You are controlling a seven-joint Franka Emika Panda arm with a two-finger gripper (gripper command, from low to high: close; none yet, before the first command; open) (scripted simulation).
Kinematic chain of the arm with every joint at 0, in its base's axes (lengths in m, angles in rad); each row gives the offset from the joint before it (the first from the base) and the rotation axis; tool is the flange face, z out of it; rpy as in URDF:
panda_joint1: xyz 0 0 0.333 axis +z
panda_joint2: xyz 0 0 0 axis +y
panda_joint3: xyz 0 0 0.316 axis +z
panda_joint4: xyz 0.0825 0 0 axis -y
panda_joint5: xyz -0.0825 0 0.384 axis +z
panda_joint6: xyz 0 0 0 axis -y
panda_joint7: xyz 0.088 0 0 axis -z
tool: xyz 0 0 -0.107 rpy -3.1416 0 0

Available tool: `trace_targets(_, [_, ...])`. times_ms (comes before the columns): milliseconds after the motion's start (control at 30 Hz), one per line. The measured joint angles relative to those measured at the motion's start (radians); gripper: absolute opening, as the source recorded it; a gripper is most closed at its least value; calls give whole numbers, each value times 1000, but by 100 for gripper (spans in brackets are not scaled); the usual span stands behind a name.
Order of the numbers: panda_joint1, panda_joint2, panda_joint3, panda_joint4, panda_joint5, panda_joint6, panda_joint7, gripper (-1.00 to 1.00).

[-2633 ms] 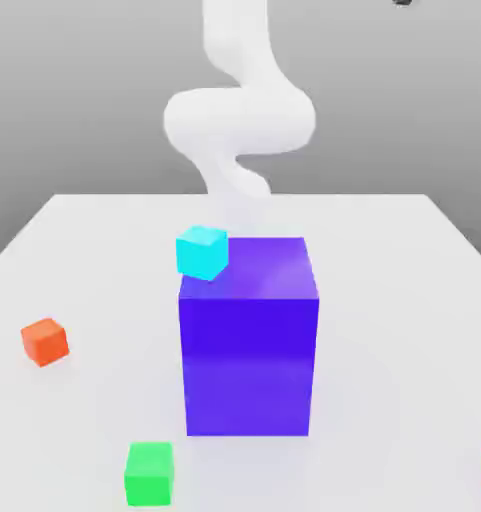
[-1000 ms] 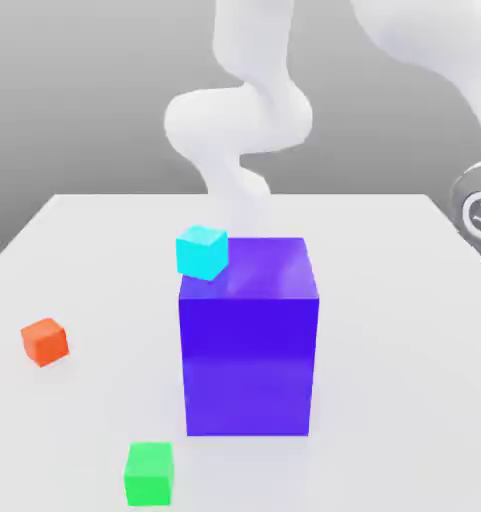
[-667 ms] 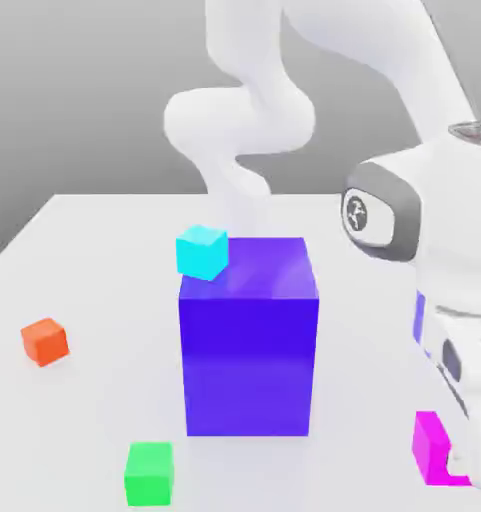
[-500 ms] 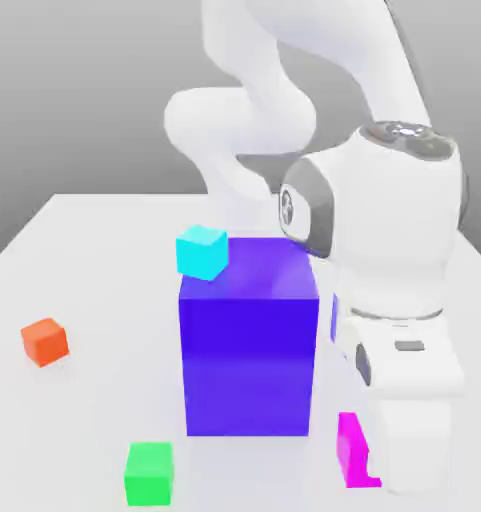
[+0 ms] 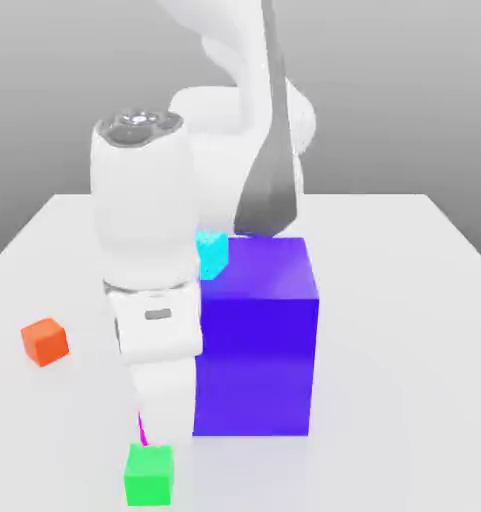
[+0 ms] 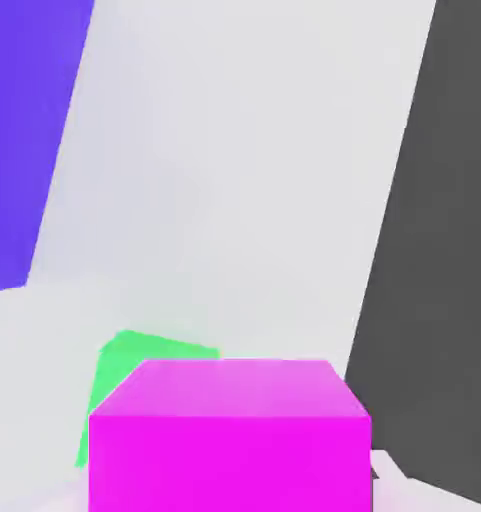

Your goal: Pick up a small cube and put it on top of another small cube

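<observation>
While we observe the white two-finger gripper [image 5: 166,440] near the exterior view's left, we record it clenched on the small plain magenta-pink cube [image 6: 230,440], which sits just above the small plain bright green cube [image 5: 149,475]. The big glossy blue-violet block [image 5: 254,360] stands on the pale, smooth tabletop [image 5: 404,350], toward the exterior view's right from the gripper and near it. On its top we note a small cyan cube [image 5: 213,255]. Well apart, toward the exterior view's left, we log a small orange cube [image 5: 45,342] on the tabletop.

Occlusions: in the exterior view the hand covers all but a thin sliver of the magenta-pink cube, and the arm hides part of the cyan cube and one edge of the block. In the hand view the magenta-pink cube overlaps much of the green cube and is itself cut off by the frame, as is the block. We cannot tell whether the two small cubes touch.
</observation>
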State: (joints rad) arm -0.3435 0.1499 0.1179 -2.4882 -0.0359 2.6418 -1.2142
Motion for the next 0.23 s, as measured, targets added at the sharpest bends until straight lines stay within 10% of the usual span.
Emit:
trace_targets(100, [3, 96, -14, 0, -27, 89, 13, -100])
trace_targets(133, [6, 121, -20, 1, -34, 112, 18, 100])
trace_targets(233, [6, 121, -20, 1, -34, 112, 18, 100])
